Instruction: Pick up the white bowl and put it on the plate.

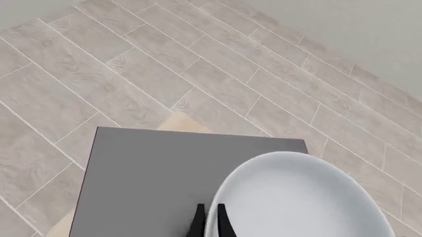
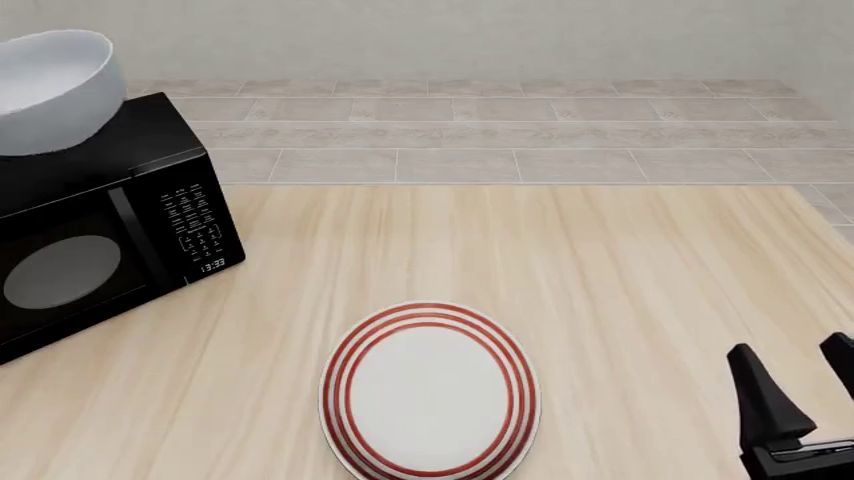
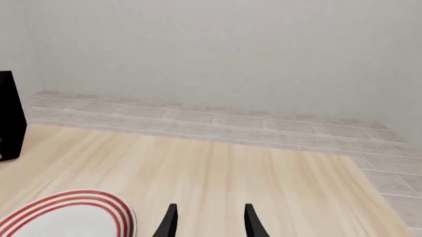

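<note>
With the white bowl (image 2: 51, 88) resting on top of the black microwave (image 2: 100, 225), my left gripper (image 1: 209, 223) pinches its rim so I can carry it. The plate (image 2: 430, 391) waits on the counter (image 2: 641, 290). My right gripper (image 3: 208, 220) rests spread, empty.

The front view's left edge cropped the white bowl (image 2: 47, 90) and the microwave (image 2: 107, 250); its bottom edge clipped the plate (image 2: 430, 392). The left arm stayed out of that view.
</note>
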You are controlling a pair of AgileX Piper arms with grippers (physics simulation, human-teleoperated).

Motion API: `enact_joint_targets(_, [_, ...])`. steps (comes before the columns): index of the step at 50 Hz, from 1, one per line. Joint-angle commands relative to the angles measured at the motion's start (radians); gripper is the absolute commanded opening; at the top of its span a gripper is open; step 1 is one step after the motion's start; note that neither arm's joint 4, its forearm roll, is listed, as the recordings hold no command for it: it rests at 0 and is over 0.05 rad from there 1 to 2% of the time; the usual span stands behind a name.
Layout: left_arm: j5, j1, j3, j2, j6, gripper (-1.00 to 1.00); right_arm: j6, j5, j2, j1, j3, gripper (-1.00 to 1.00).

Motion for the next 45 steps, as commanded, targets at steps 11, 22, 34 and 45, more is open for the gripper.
enact_joint_targets(11, [0.032,-0.21,0.146,-0.34,0.029,-1.0,0.001,-0.002,0.002,-0.004,-0.002,1.0])
enact_joint_targets(22, [0.028,-0.356,0.269,-0.526,0.098,-1.0,0.008,0.009,-0.011,-0.007,-0.002,1.0])
enact_joint_targets(34, [-0.024,-0.518,0.439,-0.645,0.164,-1.0,0.014,0.015,-0.022,-0.009,0.0,1.0])
enact_joint_targets(45, [-0.074,-0.697,0.555,-0.692,0.177,-1.0,0.017,0.042,-0.051,-0.015,-0.002,1.0])
